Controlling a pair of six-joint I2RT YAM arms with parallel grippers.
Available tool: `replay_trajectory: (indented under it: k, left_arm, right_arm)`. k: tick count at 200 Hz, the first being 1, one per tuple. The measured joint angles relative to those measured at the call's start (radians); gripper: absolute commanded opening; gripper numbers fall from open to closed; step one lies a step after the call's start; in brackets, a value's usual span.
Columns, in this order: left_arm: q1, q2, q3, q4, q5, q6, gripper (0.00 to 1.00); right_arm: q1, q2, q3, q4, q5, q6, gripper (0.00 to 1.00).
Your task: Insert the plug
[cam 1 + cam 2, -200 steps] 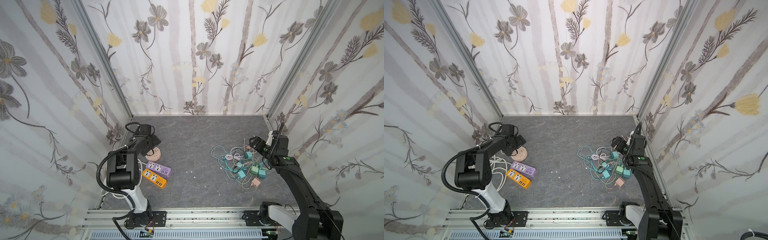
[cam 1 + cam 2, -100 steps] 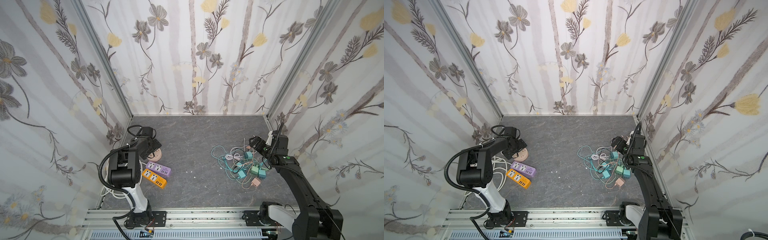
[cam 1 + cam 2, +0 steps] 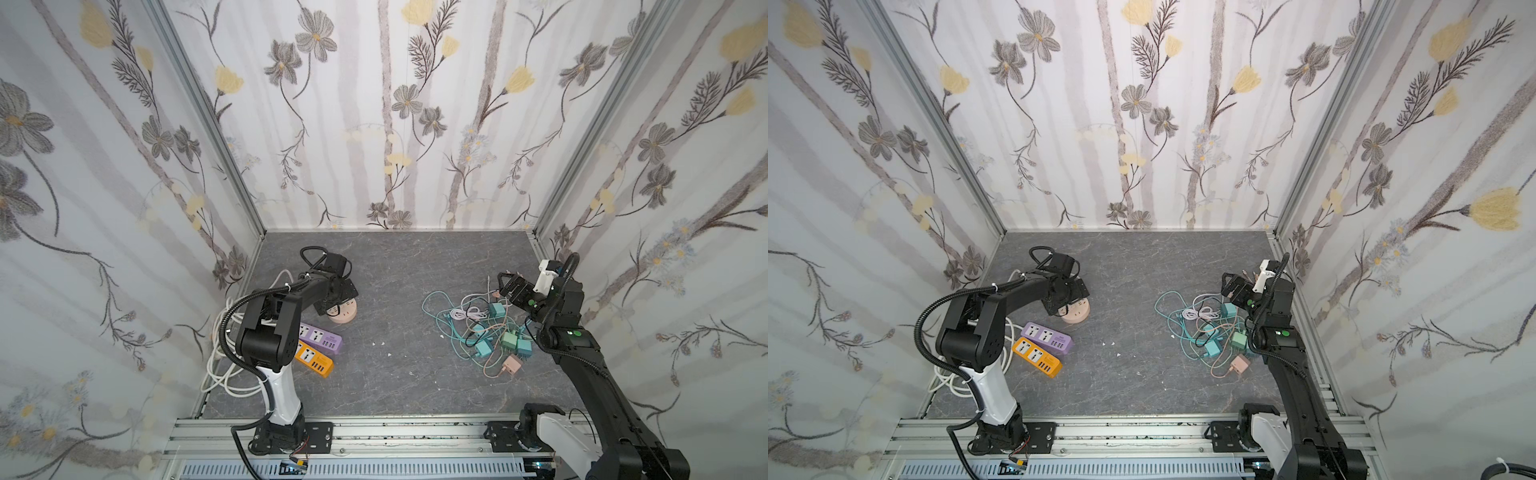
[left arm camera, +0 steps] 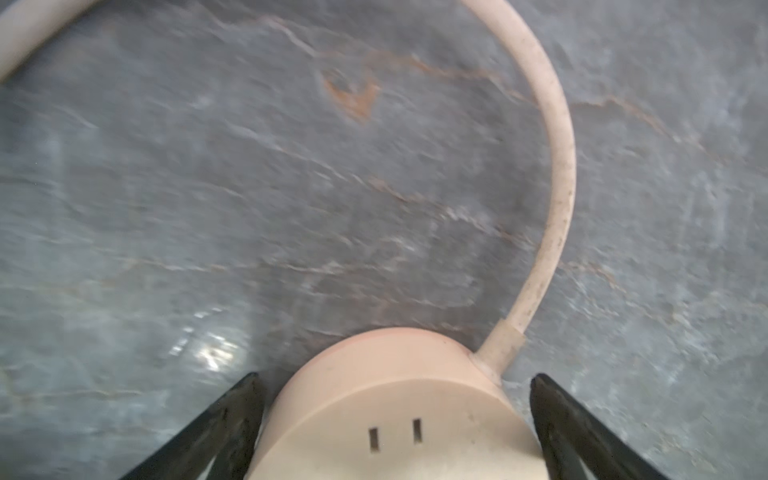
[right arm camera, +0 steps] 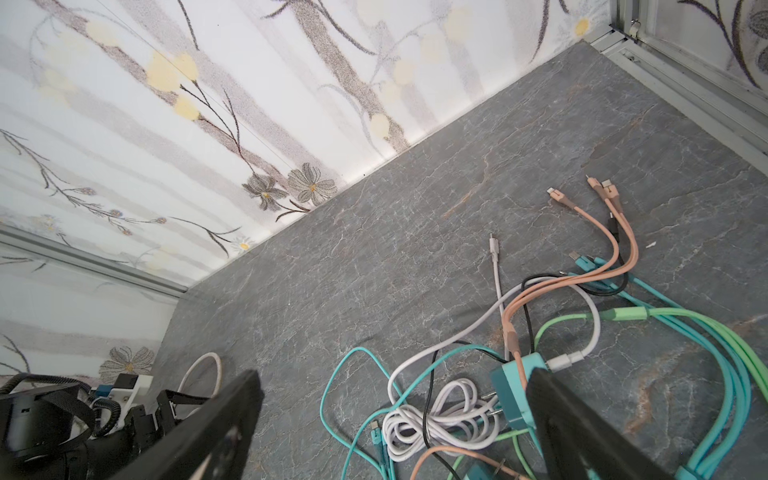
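Pink round socket (image 4: 399, 415) held between widely spread left gripper (image 4: 395, 378) jaws, being moved right; right gripper (image 5: 392, 376) wide open, empty, above cables (image 5: 436, 415).

The grey stone-patterned table (image 4: 291, 187) is smooth, with a soft sheen that catches a highlight. The round pale pink socket block (image 4: 386, 386) is smooth matt plastic. Its thick cream cord (image 4: 559, 166) looks rubbery and grime-speckled. The left gripper (image 4: 394, 379) has black matt plastic fingers (image 4: 224, 419). The tangled charging cables (image 5: 436, 411) look smooth and rubbery. The flower-printed wall panels (image 5: 208, 124) look grainy and matt, and the brushed metal posts (image 3: 208, 116) frame them.
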State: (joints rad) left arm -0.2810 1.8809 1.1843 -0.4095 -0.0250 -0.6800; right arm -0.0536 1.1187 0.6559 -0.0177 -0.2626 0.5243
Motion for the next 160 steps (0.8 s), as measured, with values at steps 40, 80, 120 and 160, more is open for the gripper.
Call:
replay_trajectory:
  k: [40,80,120,160]
  left_arm:
    - [-0.140,0.031,0.051,-0.020,0.019,-0.038,1.00]
    - [-0.254,0.040,0.104,-0.064,0.044,-0.065,1.00]
    - [-0.307,0.023,0.130,-0.087,0.045,-0.095,1.00]
    - [-0.359,0.053,0.180,-0.101,0.080,-0.112,1.00]
  right_arm:
    - [0.030,0.004,-0.007,-0.024,0.000,-0.026,0.99]
    - [0.083,0.045,0.021,-0.031,0.008,-0.047,0.99]
    - [0.161,0.076,0.035,-0.028,0.034,-0.068,0.99]
    - [0.210,0.119,0.061,-0.015,0.064,-0.071,0.99]
